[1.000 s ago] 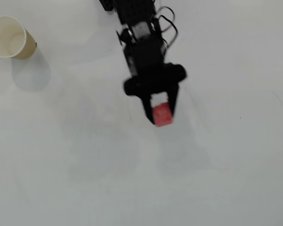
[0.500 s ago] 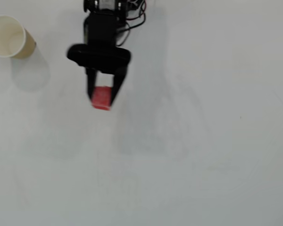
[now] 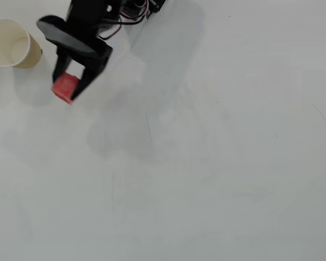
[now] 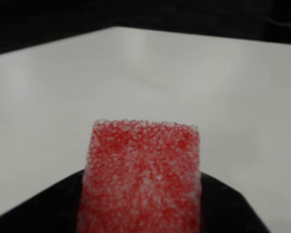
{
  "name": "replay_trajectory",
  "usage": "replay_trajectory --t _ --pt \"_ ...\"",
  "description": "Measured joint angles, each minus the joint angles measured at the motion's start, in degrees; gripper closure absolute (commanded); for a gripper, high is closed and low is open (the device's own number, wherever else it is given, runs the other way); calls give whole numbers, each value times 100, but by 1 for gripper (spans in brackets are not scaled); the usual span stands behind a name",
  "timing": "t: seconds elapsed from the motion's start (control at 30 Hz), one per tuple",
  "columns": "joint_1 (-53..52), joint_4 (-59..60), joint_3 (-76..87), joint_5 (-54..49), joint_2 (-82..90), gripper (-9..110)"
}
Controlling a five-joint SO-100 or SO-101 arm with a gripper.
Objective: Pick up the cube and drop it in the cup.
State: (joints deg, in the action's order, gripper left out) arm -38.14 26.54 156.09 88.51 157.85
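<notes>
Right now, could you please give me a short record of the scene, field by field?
claw: shut on the cube, at the upper left of the overhead view
cube: red, spongy, held between the fingers above the table
cup: tan paper, upright, empty inside, left of the claw
cube over cup: not yet
table: white, otherwise bare

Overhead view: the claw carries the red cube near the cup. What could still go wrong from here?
1. The cube is not yet over the cup; in the overhead view it sits to the right of and below the rim, so opening now would likely drop it on the table.
2. The claw grips the cube near the fingertips, and the wrist view shows spongy foam, so it might slip.
3. The light paper cup could tip if the arm clips its rim.
</notes>
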Motion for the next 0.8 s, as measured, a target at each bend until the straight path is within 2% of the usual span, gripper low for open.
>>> replay_trajectory --t 0.8 --pt "-2092 334 26 0 853 101"
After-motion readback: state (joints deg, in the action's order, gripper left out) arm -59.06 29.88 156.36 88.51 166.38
